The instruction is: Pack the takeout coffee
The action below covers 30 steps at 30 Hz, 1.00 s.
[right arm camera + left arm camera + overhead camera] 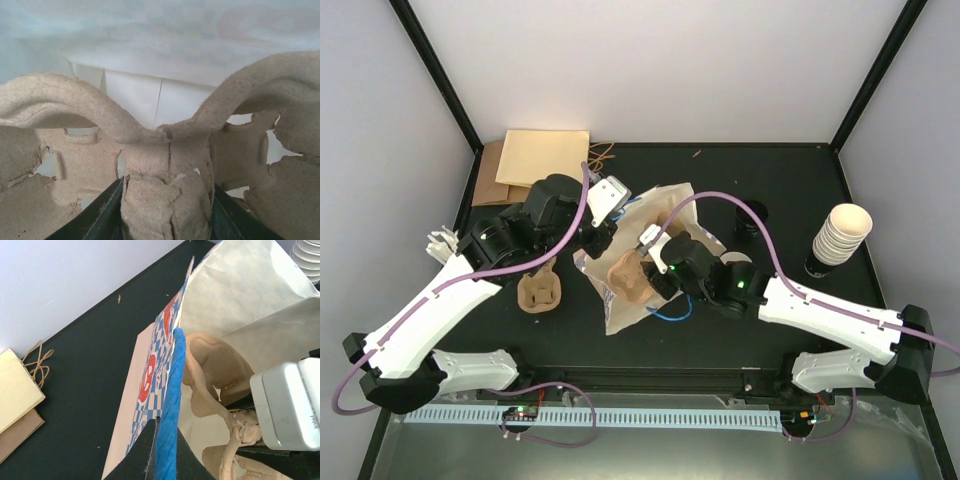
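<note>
The coffee cup cannot be picked out with any certainty. A dark round thing (752,215) sits on the table beyond the right arm's cable, partly hidden by it. Whether it is the cup's lid cannot be told. From above, the wrists cover much of the bag's mouth, and both pairs of fingers are hard to see there. The right wrist view is filled by pulp and white paper, with the carrier's outer edges cut off.

The left gripper (166,430) is pressed together on the bag's blue handle (171,385), which rises between its dark fingers (150,455). This holds up the checked side of the bag (155,375). The right gripper (167,210) is partly spread. Its two dark fingers (105,215) pinch the middle post of a pulp carrier (75,100), with the bag's white inner wall (160,40) just behind it. The left wrist view shows the same carrier (215,365) inside the open bag.

From above, the bag (672,200) lies mid-table with the carrier (628,275) in its mouth. The left arm rises from its base at lower left, bends at the elbow and brings its wrist over the bag's upper left edge. The right arm stretches low and leftward from its base at lower right, its gripper (655,262) at the bag.

A second carrier (538,290) lies flat on the table under the left arm, apart from the bag. A stack of cups (845,232) stands at the right, well apart. Brown bags (535,160) lie at the far left.
</note>
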{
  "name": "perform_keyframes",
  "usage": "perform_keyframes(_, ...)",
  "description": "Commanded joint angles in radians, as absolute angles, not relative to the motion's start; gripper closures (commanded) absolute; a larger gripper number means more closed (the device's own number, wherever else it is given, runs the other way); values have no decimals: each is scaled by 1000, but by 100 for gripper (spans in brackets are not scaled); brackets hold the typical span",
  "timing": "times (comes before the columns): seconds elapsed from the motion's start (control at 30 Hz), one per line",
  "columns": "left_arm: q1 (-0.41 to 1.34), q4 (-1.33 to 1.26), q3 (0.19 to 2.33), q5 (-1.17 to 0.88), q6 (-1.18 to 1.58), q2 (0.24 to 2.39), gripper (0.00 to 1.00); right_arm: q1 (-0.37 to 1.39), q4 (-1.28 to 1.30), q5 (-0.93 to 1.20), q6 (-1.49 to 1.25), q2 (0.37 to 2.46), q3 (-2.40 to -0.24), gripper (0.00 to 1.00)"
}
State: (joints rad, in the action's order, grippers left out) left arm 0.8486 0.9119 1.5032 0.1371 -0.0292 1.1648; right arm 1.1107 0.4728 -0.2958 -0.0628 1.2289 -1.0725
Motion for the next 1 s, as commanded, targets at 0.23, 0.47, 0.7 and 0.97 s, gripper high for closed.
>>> perform_keyframes(0.23, 856, 914, 1546, 104, 5, 1155, 98, 1124, 419, -344, -71, 1289, -1055, 61)
perform_keyframes(0.47, 856, 913, 1535, 61, 17, 1159, 98, 1124, 428, -378, -88, 1337, -1071, 60)
perform_keyframes(0.7, 856, 898, 1497, 19, -5, 1137, 98, 1087, 493, -307, -150, 1374, -1112, 61)
perform_keyframes(0.97, 872, 885, 1449, 42, -6, 1150, 98, 1032, 596, -190, -203, 1421, -1211, 61)
